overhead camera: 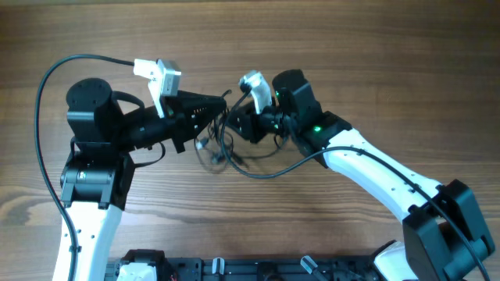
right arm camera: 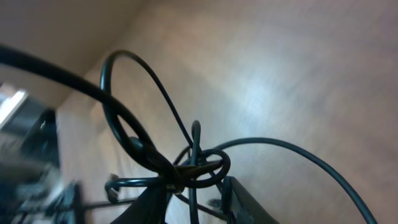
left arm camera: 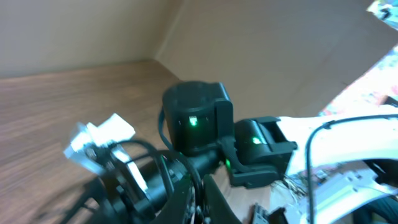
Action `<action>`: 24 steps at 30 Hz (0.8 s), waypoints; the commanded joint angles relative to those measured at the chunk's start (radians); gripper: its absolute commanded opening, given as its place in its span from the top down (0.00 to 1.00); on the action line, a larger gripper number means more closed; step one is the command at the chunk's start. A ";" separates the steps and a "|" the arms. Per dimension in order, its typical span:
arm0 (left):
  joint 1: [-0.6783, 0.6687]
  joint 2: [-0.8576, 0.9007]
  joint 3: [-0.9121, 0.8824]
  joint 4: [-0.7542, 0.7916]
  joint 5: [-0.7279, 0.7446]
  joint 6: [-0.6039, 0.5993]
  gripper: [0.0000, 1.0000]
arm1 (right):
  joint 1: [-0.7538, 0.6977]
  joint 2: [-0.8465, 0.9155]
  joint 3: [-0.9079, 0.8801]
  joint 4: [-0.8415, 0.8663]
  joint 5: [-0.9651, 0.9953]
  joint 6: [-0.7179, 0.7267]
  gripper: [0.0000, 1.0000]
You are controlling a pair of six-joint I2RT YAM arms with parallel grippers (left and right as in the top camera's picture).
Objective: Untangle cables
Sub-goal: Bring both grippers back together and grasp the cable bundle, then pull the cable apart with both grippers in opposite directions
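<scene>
The cables (overhead camera: 221, 150) hang above the table (overhead camera: 367, 47), between the left gripper (overhead camera: 223, 101) and right gripper (overhead camera: 237, 125).

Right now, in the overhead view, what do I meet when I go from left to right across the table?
Left arm's black base → white camera on the left wrist → tangled cables → white camera on the right wrist → green light on the right arm → right arm's white link.

The cables (overhead camera: 221, 146) are thin black cords bunched in a loose tangle above the middle of the tabletop (overhead camera: 328, 47). Several loops cross at one tight knot (right arm camera: 185, 169), with one loop arching upward.
</scene>
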 commanded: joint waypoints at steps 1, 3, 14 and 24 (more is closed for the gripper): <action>0.003 -0.013 0.002 0.010 0.085 0.015 0.96 | 0.000 0.014 0.004 0.100 -0.054 0.046 0.64; 0.003 -0.013 0.002 0.010 0.085 0.015 0.96 | 0.006 0.014 0.004 0.121 -0.100 0.052 0.64; 0.013 -0.018 0.002 0.153 0.265 -0.069 0.96 | 0.001 0.106 0.004 0.128 0.243 0.486 0.96; 0.317 -0.113 0.002 0.183 0.388 -0.125 0.96 | -0.467 0.105 0.004 -0.274 0.172 0.454 0.96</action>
